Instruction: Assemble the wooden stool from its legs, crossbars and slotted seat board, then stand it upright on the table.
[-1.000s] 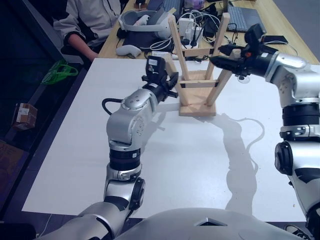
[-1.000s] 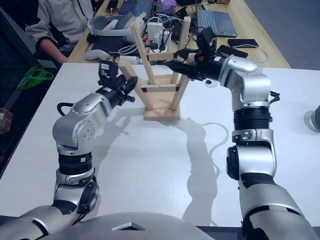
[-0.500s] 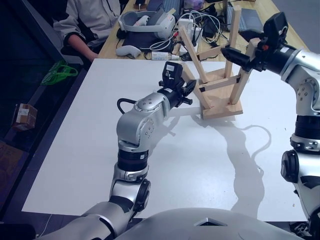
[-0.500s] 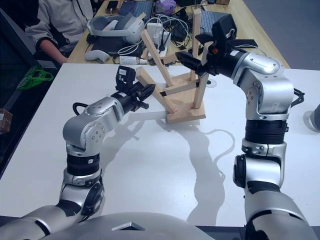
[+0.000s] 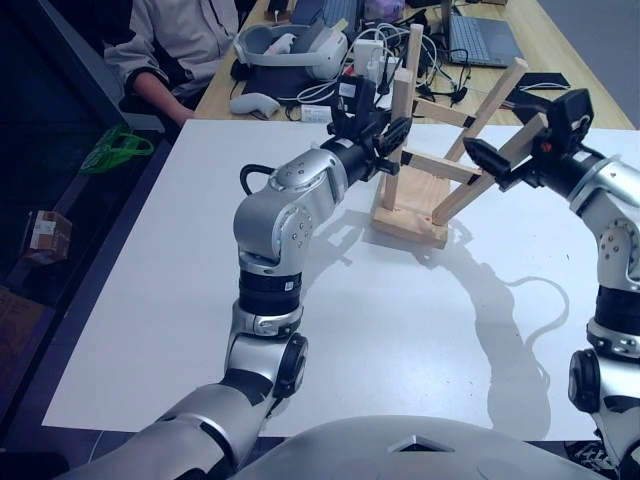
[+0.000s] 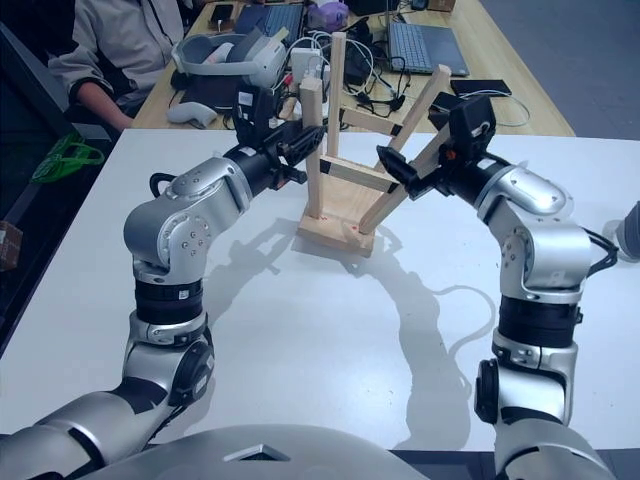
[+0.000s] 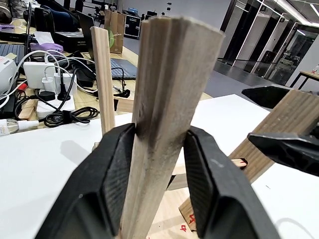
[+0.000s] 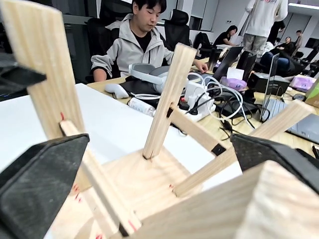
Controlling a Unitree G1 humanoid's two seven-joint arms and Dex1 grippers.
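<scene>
Stool (image 5: 420, 190) has tipped off its flat seat board (image 5: 405, 225) onto one edge, left gripper (image 7: 159, 149) clamped on a leg (image 7: 169, 74), right gripper (image 5: 487, 165) around a second leg (image 5: 455, 200), but still wide open, so the flip upright looks underway.

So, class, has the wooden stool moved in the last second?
Yes. The stool has tipped toward the robot's right, its leg tops swinging away from the white headset behind it.

The stool leg (image 7: 174, 64) clamped in the left hand (image 7: 158, 130) shows its top end just inside the picture's edge past its fingers (image 7: 112, 184), and it hides most of the seat board (image 7: 172, 221) beyond that hand. The other leg (image 8: 224, 209), between the right hand's open fingers, is blurred and cut off.
</scene>
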